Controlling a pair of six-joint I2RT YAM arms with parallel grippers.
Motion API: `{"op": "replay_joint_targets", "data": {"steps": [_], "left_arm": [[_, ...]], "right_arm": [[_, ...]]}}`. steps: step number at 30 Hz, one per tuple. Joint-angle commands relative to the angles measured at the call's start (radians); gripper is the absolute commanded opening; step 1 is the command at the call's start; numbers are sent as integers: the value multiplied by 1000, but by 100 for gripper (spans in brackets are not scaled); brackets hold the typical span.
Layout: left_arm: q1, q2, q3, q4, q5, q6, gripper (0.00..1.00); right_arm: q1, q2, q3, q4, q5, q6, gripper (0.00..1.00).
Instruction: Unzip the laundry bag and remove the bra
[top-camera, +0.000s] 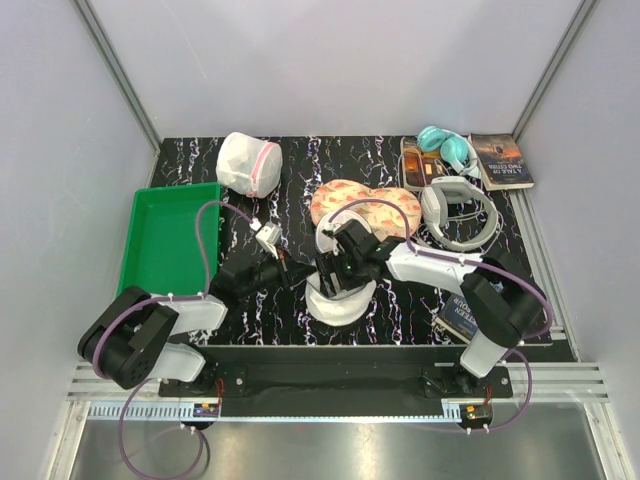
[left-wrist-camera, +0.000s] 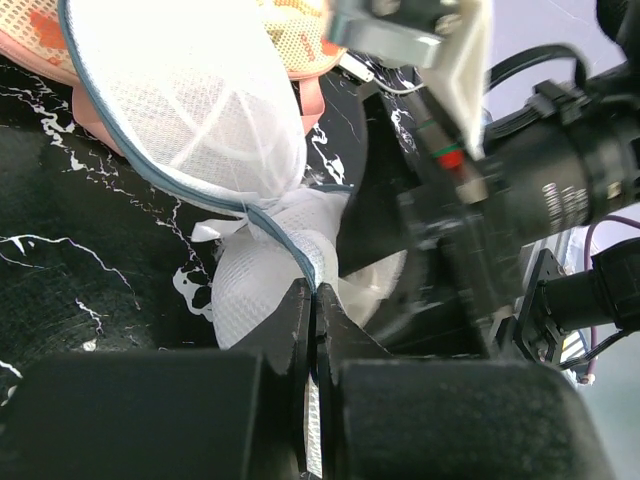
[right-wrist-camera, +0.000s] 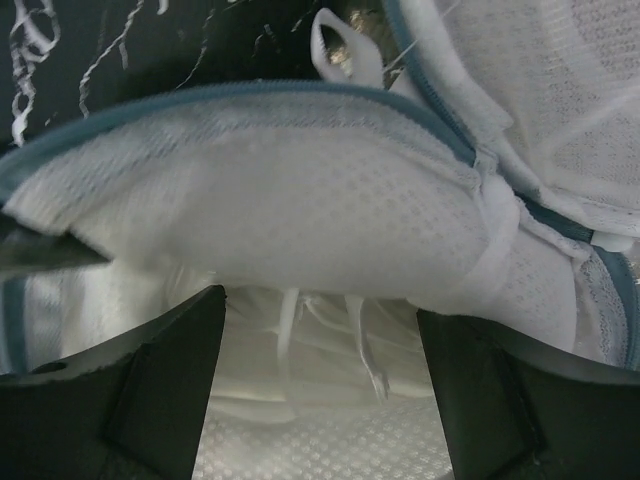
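Black table top (top-camera: 400, 310) with white marble veining, pale walls on three sides. The laundry bag (top-camera: 340, 303) lies mid-table and both my grippers meet at it.

My left gripper (left-wrist-camera: 314, 300) is clamped on the laundry bag. The two dark fingers press together on a fold of white mesh, right where the grey-blue zip band runs down between them. Past that pinch one half of the bag swells into a round dome of fine white netting. Stiffer white ribs show through it, and the zip band edges its rim.

My right gripper (right-wrist-camera: 320, 310) is spread wide and holds nothing, with one finger on either side of the bag's gaping mouth. They are close to it; whether they touch I cannot tell. The upper mesh half arches over the gap, and the zip is undone along the rim seen here.

The bra (right-wrist-camera: 290, 345) is inside the bag, just ahead of my right fingers and between them. It is soft plain white cloth with thin white straps hanging, lying on the honeycomb-textured lower half.

- Just beyond the bag: pink-orange floral two-cup item (top-camera: 365, 205).
- Beyond and right of the bag: white headphones (top-camera: 436, 200).
- Farther that way: teal headphones (top-camera: 458, 152) and a book (top-camera: 502, 160).
- Beyond and left of the bag: white mesh pouch with pink trim (top-camera: 248, 163).
- Left of the bag, well apart: green tray (top-camera: 170, 240).
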Motion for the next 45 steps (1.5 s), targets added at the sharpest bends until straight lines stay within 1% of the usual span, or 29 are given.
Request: {"op": "replay_joint_targets", "data": {"steps": [1, 2, 5, 6, 10, 13, 15, 17, 20, 23, 28, 31, 32, 35, 37, 38, 42, 45], "left_arm": [[-7, -13, 5, 104, 8, 25, 0], [-7, -13, 4, 111, 10, 22, 0], [-9, -13, -7, 125, 10, 13, 0], [-10, -13, -9, 127, 11, 13, 0], [-9, -13, -18, 112, 4, 11, 0], [-9, -19, -23, 73, -12, 17, 0], [-9, -33, -21, 41, -32, 25, 0], [-9, -56, -15, -28, -58, 40, 0], [-9, -91, 7, -118, -78, 70, 0], [-9, -129, 7, -155, -79, 83, 0], [-13, -165, 11, -200, -62, 114, 0], [-27, -169, 11, -201, -56, 122, 0], [-33, -168, 13, -204, -55, 126, 0], [-55, -151, 25, -221, -73, 137, 0], [-59, -139, 27, -224, -84, 140, 0], [-59, -127, 27, -220, -90, 142, 0], [-70, -93, 31, -212, -99, 146, 0], [-90, -76, 39, -212, -114, 156, 0]], "right_arm": [[35, 65, 51, -33, 196, 76, 83], [37, 76, 51, -33, 222, 92, 80], [35, 110, 43, -35, 251, 118, 50], [37, 117, 39, -35, 254, 120, 30], [35, 93, 39, -33, 239, 116, 0], [35, 17, 45, -29, 210, 103, 0], [35, -72, 33, -3, 165, 91, 0], [35, -141, 17, 22, 116, 80, 0], [35, -288, -15, 66, 79, 80, 0], [35, -358, -30, 79, 67, 73, 0], [35, -418, -64, 132, 99, 68, 0], [35, -453, -93, 195, 148, 68, 0], [37, -474, -117, 248, 174, 69, 0], [35, -504, -130, 307, 199, 60, 0], [35, -511, -116, 349, 199, 39, 0], [35, -513, -96, 353, 229, 30, 0], [34, -495, -18, 346, 259, -27, 0], [32, -462, 42, 343, 309, -53, 0]]}}
